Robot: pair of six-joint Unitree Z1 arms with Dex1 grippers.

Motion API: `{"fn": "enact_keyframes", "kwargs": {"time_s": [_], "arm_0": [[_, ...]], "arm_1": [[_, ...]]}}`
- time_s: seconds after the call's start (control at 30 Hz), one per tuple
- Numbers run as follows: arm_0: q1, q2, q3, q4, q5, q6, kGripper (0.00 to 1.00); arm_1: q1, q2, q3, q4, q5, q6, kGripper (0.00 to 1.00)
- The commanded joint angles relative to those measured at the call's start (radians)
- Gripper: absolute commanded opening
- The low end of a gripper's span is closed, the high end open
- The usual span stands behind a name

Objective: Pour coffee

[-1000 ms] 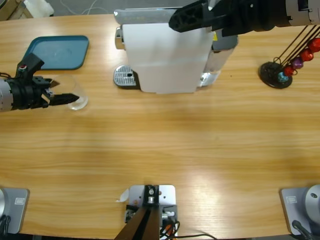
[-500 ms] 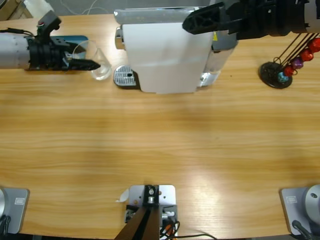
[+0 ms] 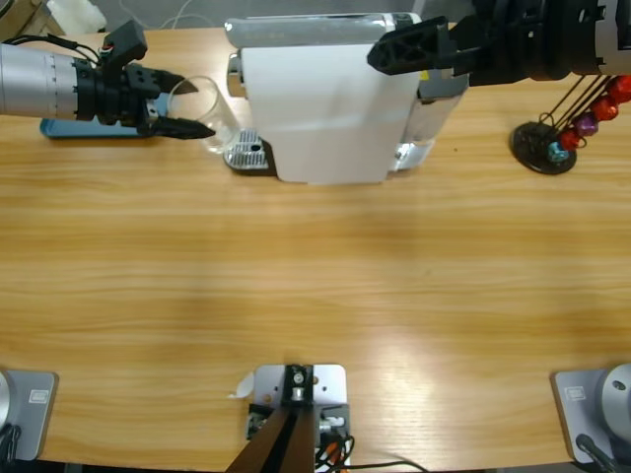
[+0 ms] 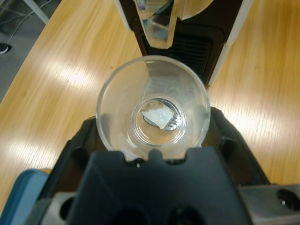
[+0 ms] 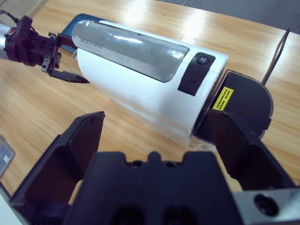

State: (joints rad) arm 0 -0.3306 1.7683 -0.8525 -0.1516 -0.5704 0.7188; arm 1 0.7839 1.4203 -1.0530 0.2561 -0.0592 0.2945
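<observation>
Your glass [image 3: 215,116] has travelled far in the last second: from the table's upper left, up past the tray [image 3: 59,128], to a spot just beside the drip grate [image 3: 246,154] of the machine [image 3: 325,99]. The left gripper [image 3: 187,106] carries it, jaws closed around its wall. In the left wrist view the glass [image 4: 153,110] is empty and upright, and the spout [image 4: 159,26] sits just ahead of its far rim, so it is not yet under the outlet. Through the clear base you can make out a bit of the grate, which suggests the glass is held above it rather than set down.

That puts you near the end of the approach. What is left, by my reading, is a short push forward, then lowering onto the grate. Watch the rim against the spout as you go in.

Your right gripper [image 3: 409,47] has drifted rightward along the top of the machine over the same second. It hovers with jaws spread wide and nothing in them, the button [image 5: 196,70] in its view.
</observation>
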Motion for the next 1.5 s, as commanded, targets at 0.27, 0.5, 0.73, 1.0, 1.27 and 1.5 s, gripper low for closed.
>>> {"fn": "enact_keyframes", "kwargs": {"time_s": [0.27, 0.5, 0.73, 1.0, 1.27, 1.5], "arm_0": [[-0.012, 0.117, -0.06, 0.02, -0.076, 0.039, 0.0], [-0.055, 0.13, -0.049, 0.02, -0.071, 0.038, 0.0], [-0.058, 0.136, -0.054, 0.02, -0.057, 0.037, 0.0], [-0.061, 0.172, -0.085, 0.02, -0.025, 0.03, 0.0], [-0.069, 0.183, -0.089, 0.021, -0.031, 0.027, 0.0], [-0.077, 0.204, -0.108, 0.02, -0.031, 0.027, 0.0]], "arm_1": [[-0.009, 0.03, 0.05, -0.055, 0.004, 0.011, 1.0], [-0.009, 0.031, 0.058, -0.067, 0.0, 0.017, 1.0], [-0.02, 0.009, 0.059, -0.066, -0.001, 0.014, 1.0], [-0.028, -0.02, 0.067, -0.053, -0.002, 0.006, 1.0], [-0.035, -0.065, 0.073, -0.052, 0.007, -0.014, 1.0], [-0.044, -0.077, 0.077, -0.046, 0.007, -0.014, 1.0]]}}
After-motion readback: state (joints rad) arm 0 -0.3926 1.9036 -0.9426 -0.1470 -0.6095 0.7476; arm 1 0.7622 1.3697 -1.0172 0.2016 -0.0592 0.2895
